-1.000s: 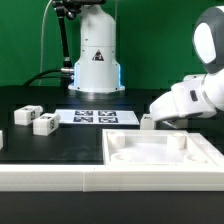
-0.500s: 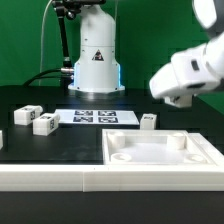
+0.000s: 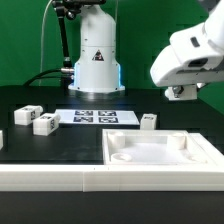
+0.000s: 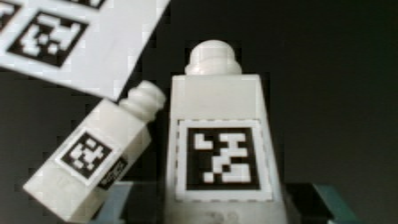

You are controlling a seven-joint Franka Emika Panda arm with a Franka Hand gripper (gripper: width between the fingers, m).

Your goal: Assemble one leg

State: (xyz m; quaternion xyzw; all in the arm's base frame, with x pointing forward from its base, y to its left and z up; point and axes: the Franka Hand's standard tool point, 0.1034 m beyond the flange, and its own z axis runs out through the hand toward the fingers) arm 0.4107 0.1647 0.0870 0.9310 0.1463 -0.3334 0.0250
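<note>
My gripper [image 4: 226, 203] is shut on a leg [image 4: 221, 105], a white block with a tag on its face and a round peg at its far end. One finger [image 4: 128, 196] shows on each side of the block. In the exterior view the gripper [image 3: 178, 93] hangs above the table at the right, over the back edge of the large white panel [image 3: 160, 152]. A second leg [image 4: 103, 148] lies on the black table below; it rests beside the panel's back rim [image 3: 148, 121]. Two more legs [image 3: 25, 113] [image 3: 44, 123] lie at the exterior view's left.
The marker board [image 3: 95, 117] lies flat in the middle of the table, and its corner [image 4: 71, 35] shows in the wrist view. A white robot base [image 3: 96, 55] stands behind it. A white ledge [image 3: 50, 178] runs along the table's front.
The arm has risen from table height beside the panel and swung toward the exterior view's right, carrying the leg. The leg by the panel's rim has not moved.
</note>
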